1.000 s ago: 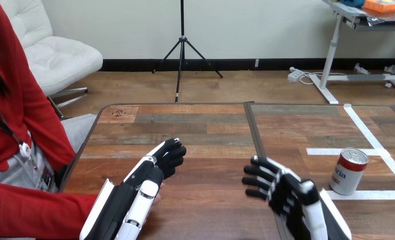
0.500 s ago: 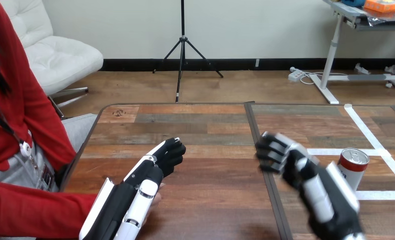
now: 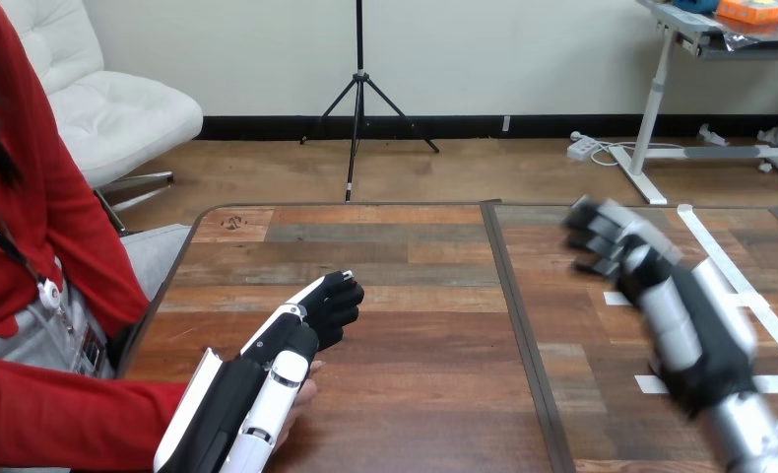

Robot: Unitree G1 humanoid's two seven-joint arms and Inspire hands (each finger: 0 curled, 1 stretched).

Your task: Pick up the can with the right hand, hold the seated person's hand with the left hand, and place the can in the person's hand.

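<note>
My left hand [image 3: 304,327] is held well above the wooden table [image 3: 415,246] at the left, its fingers curled with nothing seen in them. The person's hand [image 3: 307,391] lies crosswise under my left wrist, its tip peeking out on the right side. Their red sleeve [image 3: 70,419] comes in from the bottom left. My right hand [image 3: 649,268] is raised above the table's right half, blurred with motion, fingers loosely bent and open, holding nothing. Its forearm [image 3: 720,365] runs down to the bottom right corner, over the white tape lines.
White tape lines [image 3: 705,246] mark a square on the table's right half. A dark seam [image 3: 513,315] splits the tabletop down the middle. The table's left edge [image 3: 168,286] faces the seated person.
My right hand has swung up and to the right, from the table's near middle to in front of the spot where the red-and-white can stood. The left hand and the person's hand have stayed put.
</note>
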